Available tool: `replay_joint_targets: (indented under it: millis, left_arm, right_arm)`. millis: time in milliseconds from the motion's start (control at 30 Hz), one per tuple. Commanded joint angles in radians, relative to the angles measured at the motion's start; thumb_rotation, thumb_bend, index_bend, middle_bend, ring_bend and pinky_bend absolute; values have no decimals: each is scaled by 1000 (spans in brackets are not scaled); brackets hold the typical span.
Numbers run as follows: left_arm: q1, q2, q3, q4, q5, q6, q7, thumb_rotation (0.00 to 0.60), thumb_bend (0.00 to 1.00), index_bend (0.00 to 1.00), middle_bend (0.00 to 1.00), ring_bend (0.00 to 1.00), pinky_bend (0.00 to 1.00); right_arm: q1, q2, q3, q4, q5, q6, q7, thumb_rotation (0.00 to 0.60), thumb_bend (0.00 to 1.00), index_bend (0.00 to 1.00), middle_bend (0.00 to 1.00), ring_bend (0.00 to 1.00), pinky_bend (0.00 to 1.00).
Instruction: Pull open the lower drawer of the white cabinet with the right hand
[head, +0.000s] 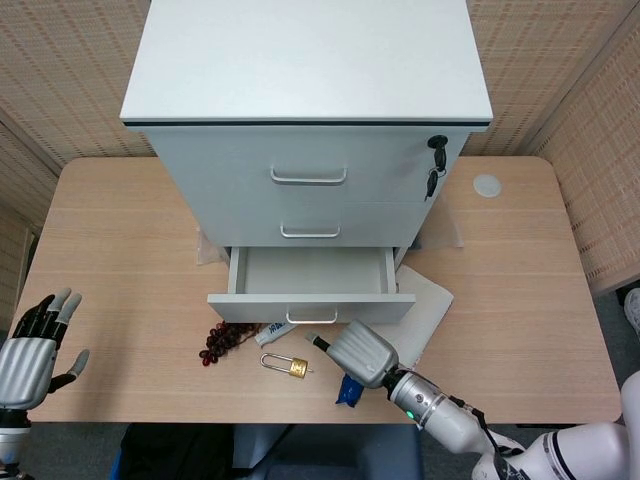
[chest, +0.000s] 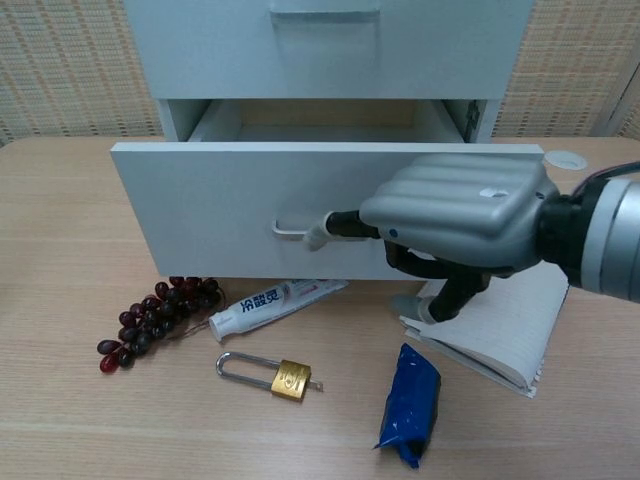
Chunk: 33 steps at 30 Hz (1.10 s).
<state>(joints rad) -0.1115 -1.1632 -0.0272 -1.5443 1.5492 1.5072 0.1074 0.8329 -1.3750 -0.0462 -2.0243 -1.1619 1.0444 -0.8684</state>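
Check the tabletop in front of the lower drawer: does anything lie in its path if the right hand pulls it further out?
Yes. The toothpaste tube and grapes lie partly under the lower drawer front; the padlock is further out. The right hand has one finger just in front of the handle.

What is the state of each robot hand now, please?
Left robot hand: open, holding nothing.
Right robot hand: a fingertip just in front of the lower drawer handle, holding nothing.
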Motion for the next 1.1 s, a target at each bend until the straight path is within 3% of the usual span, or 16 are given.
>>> replay_joint_targets:
  millis: [33,300,367,467,567,767,867,1100]
  left_arm:
    - [1,1,-1,0,0,3,-4,600,326,54,15,61,135]
    - [1,1,-7,6,-7,4,-14,600,327,54,15,61,135]
    - [-2,-4,-9,7,-12,-2,-14,600,326,54,15,61,135]
    - [-4,-13,-11,1,-19,-10,-10,600,326,54,15,61,135]
    - [-7,-22,-17,-6,-27,-11,0,600,326,54,15,60,135]
    - [-22,-38,-25,-20,-16,-13,35,600,326,55,15,59,135]
    - [-26,-42,-26,-35,-13,-15,54,600,326,56,15,59,135]
    - [-31,-44,-26,-68,-15,-21,86,600,326,56,15,58,135]
  right_arm:
    - [-39,33,-19,-29,-81,52,35,600,356,147,856,928,980]
    - [-209,193,-122,-75,-270,248,138,600,356,173,791,863,978]
    - [-307,261,-162,-67,-342,386,183,600,356,187,776,836,977]
    - [-409,308,-181,-18,-404,522,264,600,357,229,759,795,975]
    - [-491,335,-165,42,-378,616,340,600,356,252,731,743,932]
    - [-588,332,-105,176,-273,670,468,600,356,253,522,479,586]
    - [-609,308,-84,255,-261,652,537,600,343,252,413,355,473]
    - [-636,240,-44,395,-265,608,643,600,303,249,384,317,449]
